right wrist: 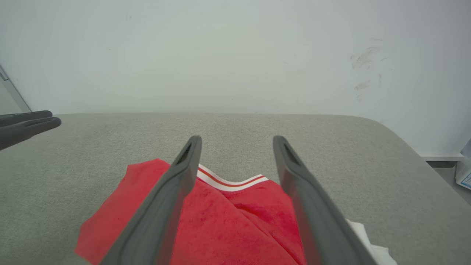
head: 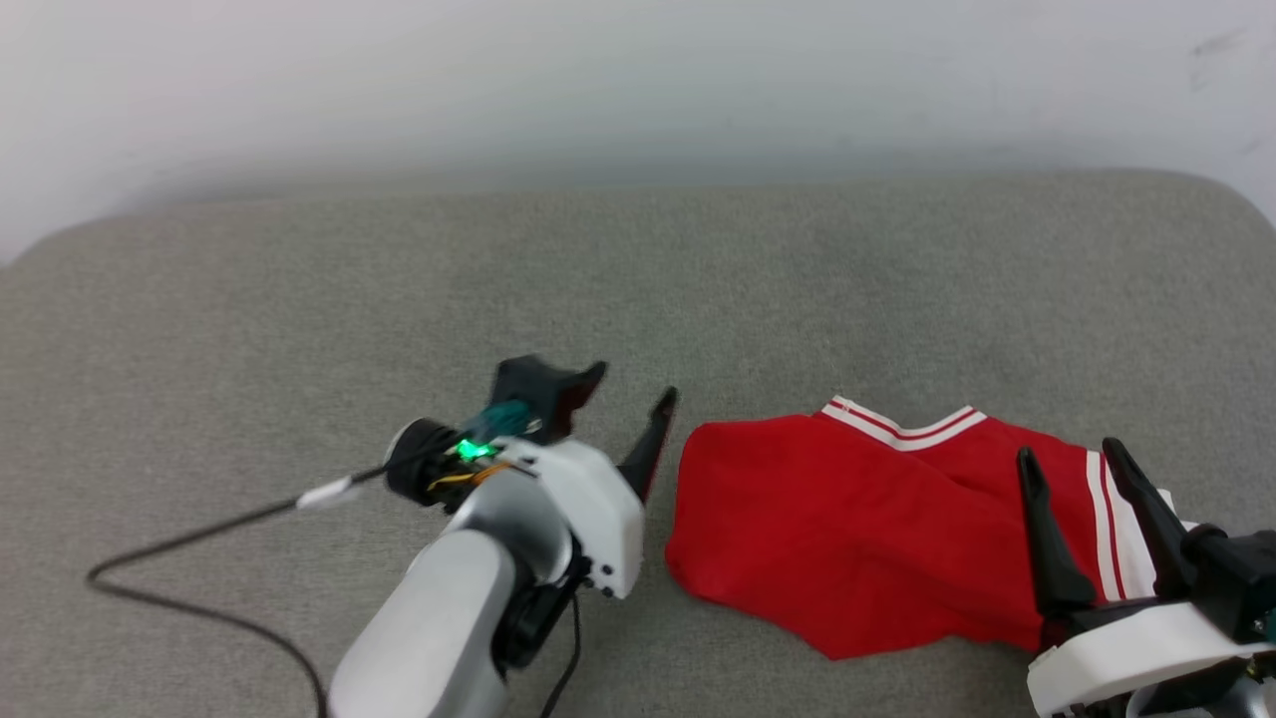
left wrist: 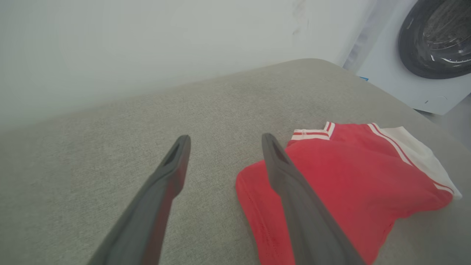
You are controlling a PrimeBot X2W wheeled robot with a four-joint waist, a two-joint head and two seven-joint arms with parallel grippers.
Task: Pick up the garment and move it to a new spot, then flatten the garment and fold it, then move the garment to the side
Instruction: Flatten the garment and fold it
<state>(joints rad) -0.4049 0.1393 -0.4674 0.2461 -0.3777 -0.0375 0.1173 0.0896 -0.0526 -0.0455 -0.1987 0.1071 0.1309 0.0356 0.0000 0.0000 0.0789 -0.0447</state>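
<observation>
While the rumpled garment [head: 857, 519] lies on the tabletop [head: 399, 279], the left gripper [head: 633, 381] is open beside it and the right gripper [head: 1069, 451] open over it. If either gripper catches the cloth, it could get more rumpled.

This looks like a laundry area. A front-loading washing machine [left wrist: 423, 59] stands past a rounded corner of the grey fabric-covered surface [head: 638, 289], which sits against a scuffed white wall [right wrist: 235, 55].
</observation>
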